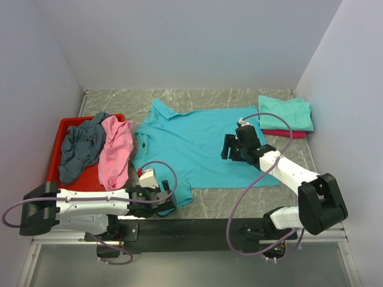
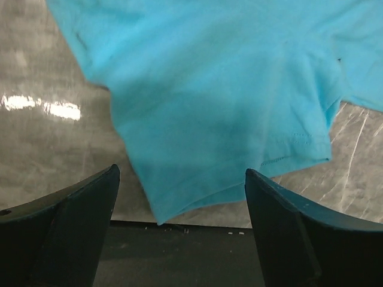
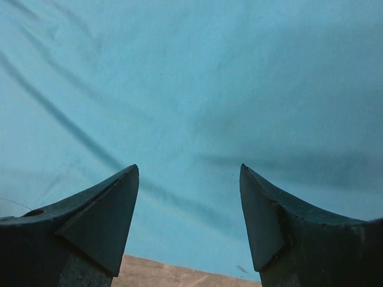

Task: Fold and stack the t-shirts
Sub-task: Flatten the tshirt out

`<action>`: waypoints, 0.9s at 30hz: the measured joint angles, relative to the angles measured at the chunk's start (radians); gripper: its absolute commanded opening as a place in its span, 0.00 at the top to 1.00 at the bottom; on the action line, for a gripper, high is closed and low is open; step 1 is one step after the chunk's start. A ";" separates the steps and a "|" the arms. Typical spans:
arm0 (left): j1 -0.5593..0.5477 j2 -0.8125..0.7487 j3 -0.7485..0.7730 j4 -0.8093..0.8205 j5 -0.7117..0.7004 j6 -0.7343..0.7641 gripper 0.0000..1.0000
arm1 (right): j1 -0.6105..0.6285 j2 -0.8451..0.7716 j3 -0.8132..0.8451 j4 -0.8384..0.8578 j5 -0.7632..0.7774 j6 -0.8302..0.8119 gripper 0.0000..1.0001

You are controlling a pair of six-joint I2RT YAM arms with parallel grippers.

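Lying flat across the middle of the worktop [image 1: 239, 206], the turquoise shirt [image 1: 197, 143] is judged to be spread out ready for folding. The left gripper [image 1: 169, 200] is held low at the shirt's near-left sleeve [image 2: 239, 119], jaws spread with nothing between them, as if a pinch on that edge were being lined up. The right gripper [image 1: 229, 149] is poised over the shirt's right half, jaws likewise spread and empty. The mint shirt [image 1: 286, 112] is set folded on the crimson shirt [image 1: 284, 134] at the far right, presumably as the stack to be added to, while the pink shirt [image 1: 115, 152] and grey shirt [image 1: 81, 149] are left crumpled in the tray [image 1: 63, 128] at the left. From above the whole layout is given, but the jaw gaps are hard to read. The sleeve's stitched hem near the worktop's near edge is shown only by the left wrist view, and mostly lightly creased cloth by the right.
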 measured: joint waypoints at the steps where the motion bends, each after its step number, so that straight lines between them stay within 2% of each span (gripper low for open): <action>1: -0.009 -0.010 -0.013 0.002 0.006 -0.021 0.11 | 0.000 -0.003 -0.004 0.000 0.000 0.000 0.25; 13: -0.074 -0.047 -0.084 0.017 0.049 -0.158 0.19 | 0.000 -0.006 -0.006 0.003 0.000 -0.001 0.25; 18: -0.098 -0.040 -0.082 0.011 0.048 -0.198 0.35 | 0.000 -0.006 -0.006 0.003 0.001 -0.002 0.25; 27: -0.101 -0.026 -0.089 0.026 0.048 -0.214 0.44 | 0.000 -0.006 -0.006 0.004 0.003 -0.002 0.25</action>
